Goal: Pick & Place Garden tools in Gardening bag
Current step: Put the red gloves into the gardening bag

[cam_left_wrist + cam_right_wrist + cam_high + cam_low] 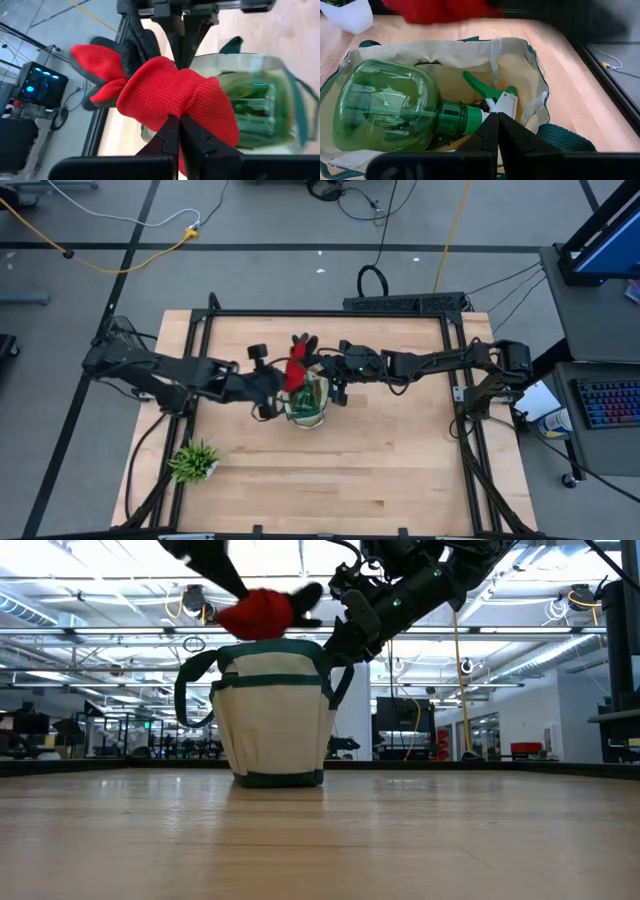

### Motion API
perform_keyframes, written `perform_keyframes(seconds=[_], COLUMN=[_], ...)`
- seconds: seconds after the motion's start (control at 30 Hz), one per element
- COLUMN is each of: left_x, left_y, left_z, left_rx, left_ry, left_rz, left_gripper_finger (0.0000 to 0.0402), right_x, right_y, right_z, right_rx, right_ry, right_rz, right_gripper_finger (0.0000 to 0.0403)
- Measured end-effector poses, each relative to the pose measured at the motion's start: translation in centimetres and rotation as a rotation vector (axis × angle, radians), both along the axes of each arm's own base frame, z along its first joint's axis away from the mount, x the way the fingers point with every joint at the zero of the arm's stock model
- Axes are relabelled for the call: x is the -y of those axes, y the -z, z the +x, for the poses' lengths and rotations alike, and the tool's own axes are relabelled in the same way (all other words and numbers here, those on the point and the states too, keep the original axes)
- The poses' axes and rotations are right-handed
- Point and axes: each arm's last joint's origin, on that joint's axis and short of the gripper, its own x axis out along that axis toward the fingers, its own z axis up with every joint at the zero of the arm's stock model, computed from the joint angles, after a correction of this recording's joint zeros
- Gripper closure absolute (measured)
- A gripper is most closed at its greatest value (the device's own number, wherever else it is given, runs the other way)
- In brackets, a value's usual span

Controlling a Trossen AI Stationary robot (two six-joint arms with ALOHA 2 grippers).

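glove above bag, bottle inside

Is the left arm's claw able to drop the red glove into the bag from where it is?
Probably yes. The left gripper, shut on the red glove, is right above the bag. The green spray bottle fills much of the opening, so the glove may land on it.
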Motion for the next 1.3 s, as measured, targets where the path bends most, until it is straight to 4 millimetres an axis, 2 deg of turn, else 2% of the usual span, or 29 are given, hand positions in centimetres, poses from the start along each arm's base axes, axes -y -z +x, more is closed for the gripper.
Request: perform_keyframes(seconds=[0.3, 0.57, 0.77, 0.93, 1.17, 1.3], left_x=[-1.0, -1.7, -1.5, -1.1, -1.5, -1.9], left_y=[3.4, 6.3, 6.9, 7.0, 6.9, 6.9], left_z=[3.1, 4.6, 4.6, 4.6, 4.8, 4.9], left_rx=[-0.125, -0.246, -0.326, -0.361, -0.345, -0.343], left_ry=[-0.003, -0.009, 0.099, 0.222, 0.237, 0.248], left_rz=[0.006, -0.015, -0.072, -0.083, -0.098, -0.098], left_gripper_finger=[0.0397, 0.0397, 0.0393, 0.0398, 0.0388, 0.0395], right_x=[0.0, 0.0, 0.0, 0.3, 0.4, 0.3], right_y=[0.0, 0.1, 0.1, -0.2, -1.5, -2.7], right_z=[0.0, 0.0, 0.0, 0.0, 0.6, 0.9], right_rx=[-0.001, -0.007, -0.008, 0.012, 0.156, 0.286], right_ry=[0.001, 0.001, 0.007, 0.102, 0.115, 0.094], right_rz=[0.0, 0.0, -0.004, -0.056, -0.081, -0.077], right_gripper_finger=[0.0403, 0.0403, 0.0403, 0.0403, 0.0403, 0.0403])
